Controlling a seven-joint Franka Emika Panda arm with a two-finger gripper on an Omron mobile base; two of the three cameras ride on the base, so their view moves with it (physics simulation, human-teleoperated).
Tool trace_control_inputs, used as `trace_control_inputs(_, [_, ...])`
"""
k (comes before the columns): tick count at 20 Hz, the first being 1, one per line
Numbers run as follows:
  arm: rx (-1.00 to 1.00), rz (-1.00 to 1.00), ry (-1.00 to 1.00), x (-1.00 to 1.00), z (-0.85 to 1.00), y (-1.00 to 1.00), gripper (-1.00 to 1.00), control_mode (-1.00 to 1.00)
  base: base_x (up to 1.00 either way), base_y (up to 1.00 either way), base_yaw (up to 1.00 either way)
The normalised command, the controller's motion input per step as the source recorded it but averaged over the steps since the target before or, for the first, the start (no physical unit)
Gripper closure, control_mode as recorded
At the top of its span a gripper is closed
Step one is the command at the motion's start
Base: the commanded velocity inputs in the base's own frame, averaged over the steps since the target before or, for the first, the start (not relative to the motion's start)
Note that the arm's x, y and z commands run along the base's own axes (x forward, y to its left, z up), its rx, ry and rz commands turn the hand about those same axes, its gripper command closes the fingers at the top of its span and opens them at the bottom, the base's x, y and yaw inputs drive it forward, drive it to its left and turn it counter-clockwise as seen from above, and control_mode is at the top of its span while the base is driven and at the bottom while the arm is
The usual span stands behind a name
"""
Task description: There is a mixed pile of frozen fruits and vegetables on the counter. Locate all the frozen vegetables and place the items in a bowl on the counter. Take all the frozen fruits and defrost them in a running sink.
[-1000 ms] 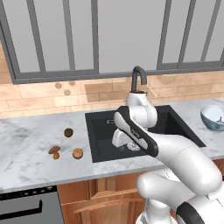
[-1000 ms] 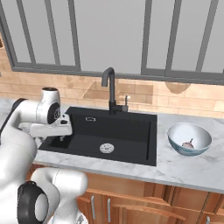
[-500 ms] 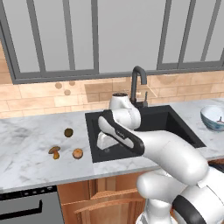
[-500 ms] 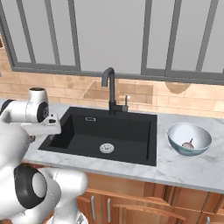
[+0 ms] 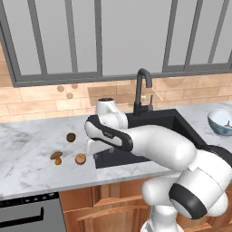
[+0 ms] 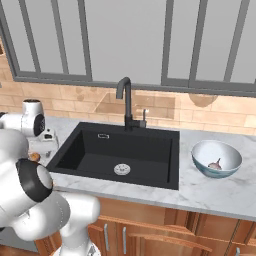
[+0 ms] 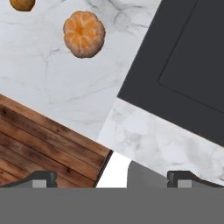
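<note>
- Gripper [image 7: 112,177] wide open, empty, pointing down at the counter [image 7: 65,83] by the front left corner of the sink [image 7: 183,57]; in the left base view, gripper [image 5: 94,148] hanging over the strip of marble between the sink's left edge and the food items.
- Just beyond the fingertips in the hand view: an orange ball [image 7: 84,34], a peeled mandarin by its segments, lying on the marble, apart from the gripper; wooden floor below the counter edge.
- At the top left corner of the hand view, the edge of a brown item [image 7: 22,3], too cropped to name.
- In the left base view, orange ball [image 5: 80,159] nearest the gripper, brown mushroom [image 5: 57,157] to its left, dark olive-brown ball [image 5: 71,137] further back towards the wall; all three apart from one another.
- Black basin [image 6: 120,150] with round silver drain [image 6: 122,169] and black gooseneck faucet [image 6: 125,100] behind it.
- White bowl [image 6: 216,158] on the counter right of the sink, well apart from the gripper, with the small pinkish bulb [image 6: 215,163] inside.
</note>
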Motion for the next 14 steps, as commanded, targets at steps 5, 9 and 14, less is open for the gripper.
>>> trace_control_inputs(5, [0.0, -0.01, 0.04, 0.16, -0.06, 0.54, -1.0, -1.0, 0.0, 0.0, 0.0])
trace_control_inputs(9, [0.01, -0.04, 0.02, 0.16, -0.04, 0.45, -1.0, -1.0, 0.0, 0.0, 0.0])
trace_control_inputs(14, [0.0, -0.07, 0.01, 0.23, -0.09, 0.4, -1.0, -1.0, 0.0, 0.0, 0.0])
